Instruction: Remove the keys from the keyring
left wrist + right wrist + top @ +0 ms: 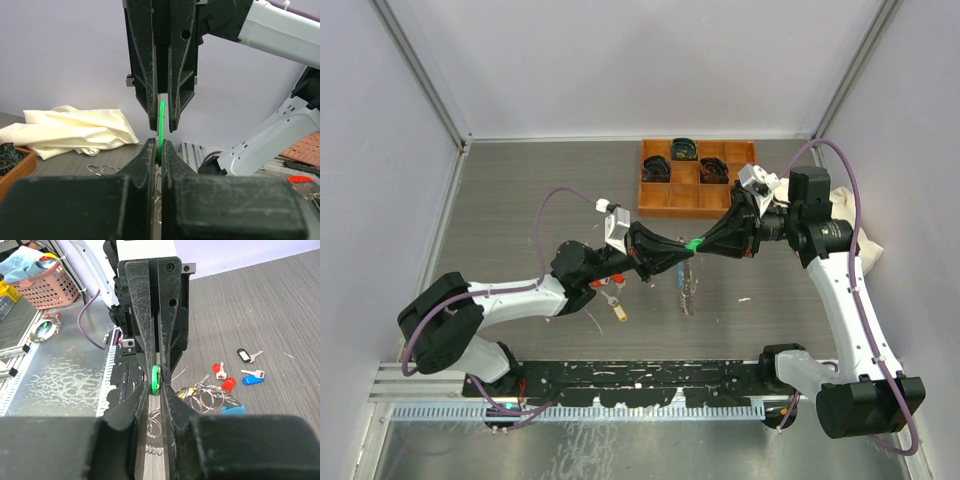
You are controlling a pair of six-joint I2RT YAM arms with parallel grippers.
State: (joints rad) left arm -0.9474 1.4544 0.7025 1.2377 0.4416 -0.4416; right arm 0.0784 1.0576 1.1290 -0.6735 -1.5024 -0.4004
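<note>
My left gripper (686,250) and right gripper (699,243) meet tip to tip above the table's middle. The left is shut and the right is closing on the green tag (692,245) of one key. In the left wrist view my fingertips (159,150) clamp the tag (161,120) from below. In the right wrist view it sits between my tips (155,382). Silvery keyring loops (688,290) hang under it. More rings (210,395) with a light-blue segment (232,410) lie on the table. Red (219,371), blue (252,380) and black-tagged (243,355) keys lie loose beside them.
An orange tray (692,205) with black items stands at the back. A cream cloth (75,130) lies at the far right edge. A yellow-tagged key (620,312) lies under my left arm. Loose split rings (100,170) lie on the table.
</note>
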